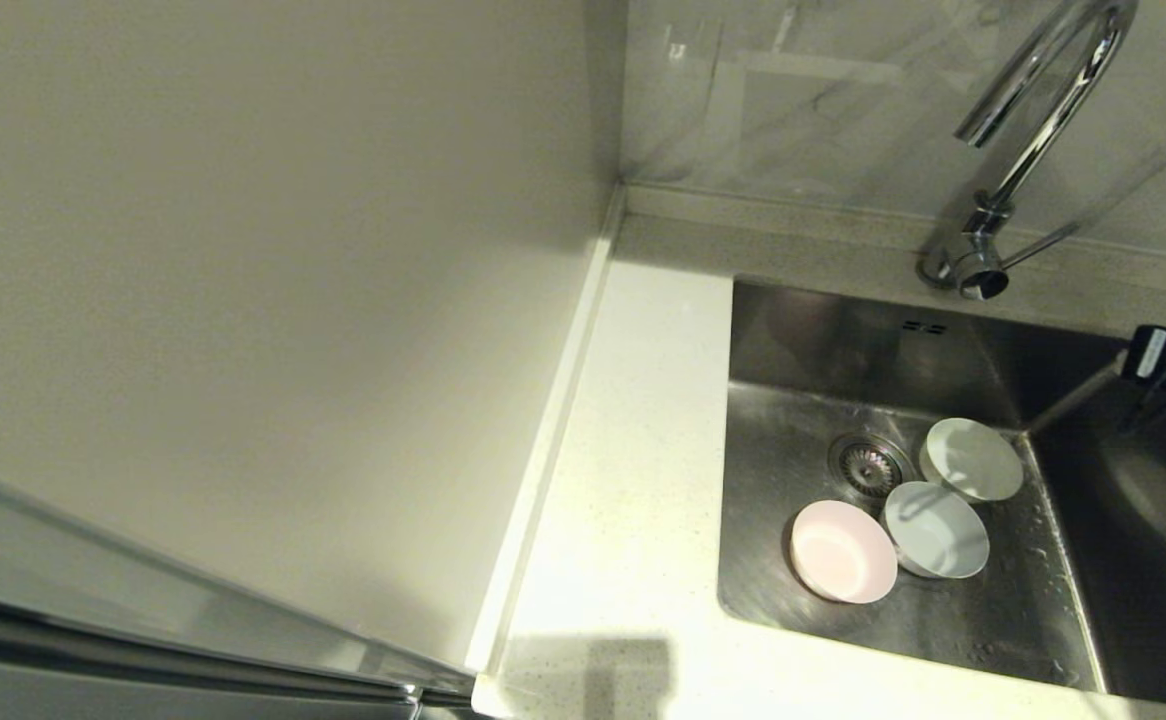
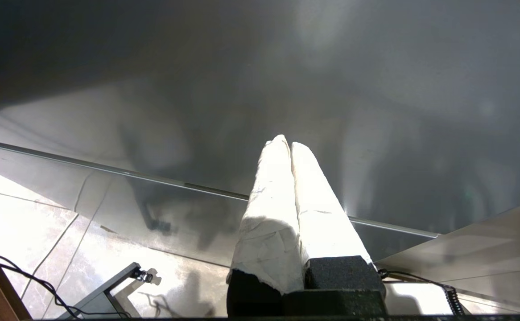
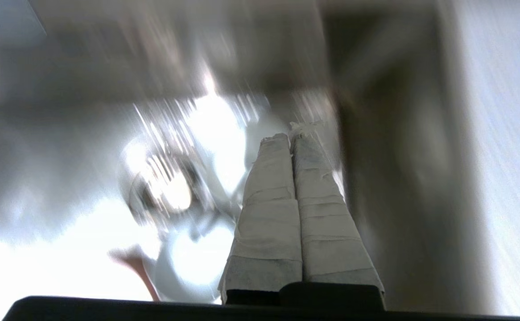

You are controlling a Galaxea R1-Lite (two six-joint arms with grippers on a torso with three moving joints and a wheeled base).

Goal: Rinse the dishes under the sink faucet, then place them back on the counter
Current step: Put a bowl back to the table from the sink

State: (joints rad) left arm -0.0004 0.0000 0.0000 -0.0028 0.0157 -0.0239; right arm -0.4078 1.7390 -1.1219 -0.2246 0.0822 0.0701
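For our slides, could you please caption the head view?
Three dishes sit in the sink near the drain, below the faucet.

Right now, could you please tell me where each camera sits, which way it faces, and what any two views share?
Head view: on the head, looking down at the sink with three dishes; right arm tip at the right edge.
Left wrist view: behind the shut left pincer, facing floor tiles and a dark panel.
Right wrist view: behind the shut right pincer, blurred, over the drain.
Shared: drain in head and right wrist views.
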